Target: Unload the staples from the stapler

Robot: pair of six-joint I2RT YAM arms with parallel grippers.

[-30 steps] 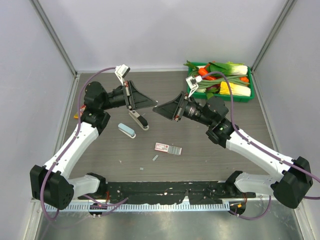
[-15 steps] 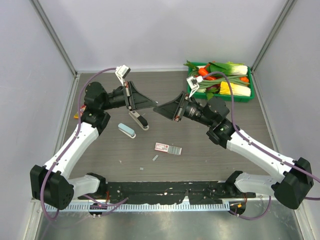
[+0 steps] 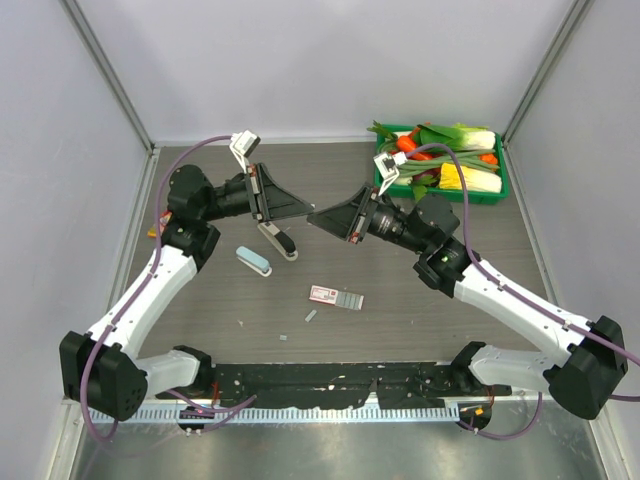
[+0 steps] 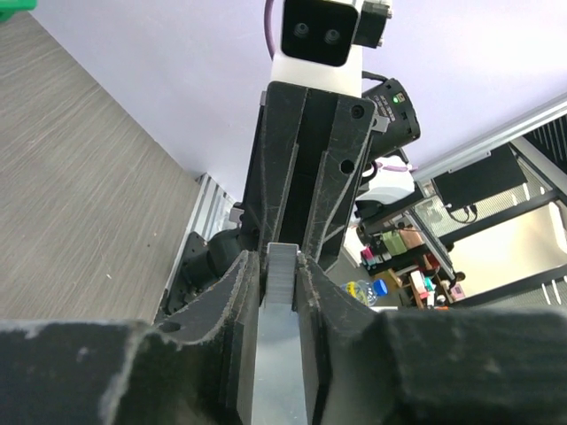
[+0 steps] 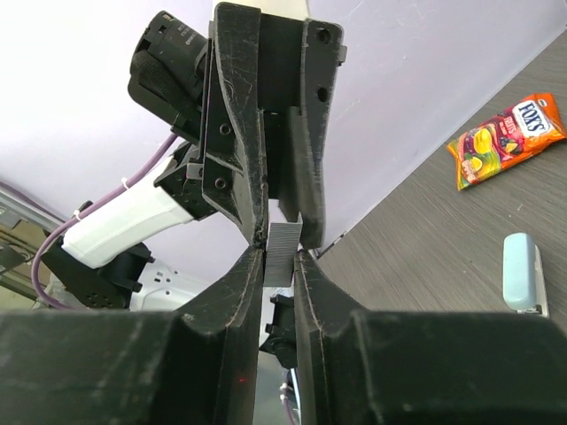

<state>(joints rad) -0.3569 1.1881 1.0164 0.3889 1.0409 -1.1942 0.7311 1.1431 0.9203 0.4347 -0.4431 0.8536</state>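
Observation:
A short strip of silvery staples (image 5: pixel 284 243) is held in the air between both grippers, which meet tip to tip above the table's middle. My right gripper (image 5: pixel 279 254) is shut on one end of the strip. My left gripper (image 4: pixel 282 258) is opening to let go of the silvery strip whose ridged staples (image 4: pixel 282 273) stick out past its tips. In the top view the left gripper (image 3: pixel 302 208) and right gripper (image 3: pixel 314 216) almost touch. The pale blue stapler (image 3: pixel 253 260) lies on the table below the left arm, and it also shows in the right wrist view (image 5: pixel 523 273). A white and dark oblong part (image 3: pixel 278 240) lies beside it.
A small pink-and-white box (image 3: pixel 335 296) lies near the table's middle, with tiny grey bits (image 3: pixel 311 315) in front of it. A green tray (image 3: pixel 505 186) of vegetables stands at the back right. An orange snack packet (image 5: pixel 507 137) lies at the left by the left arm.

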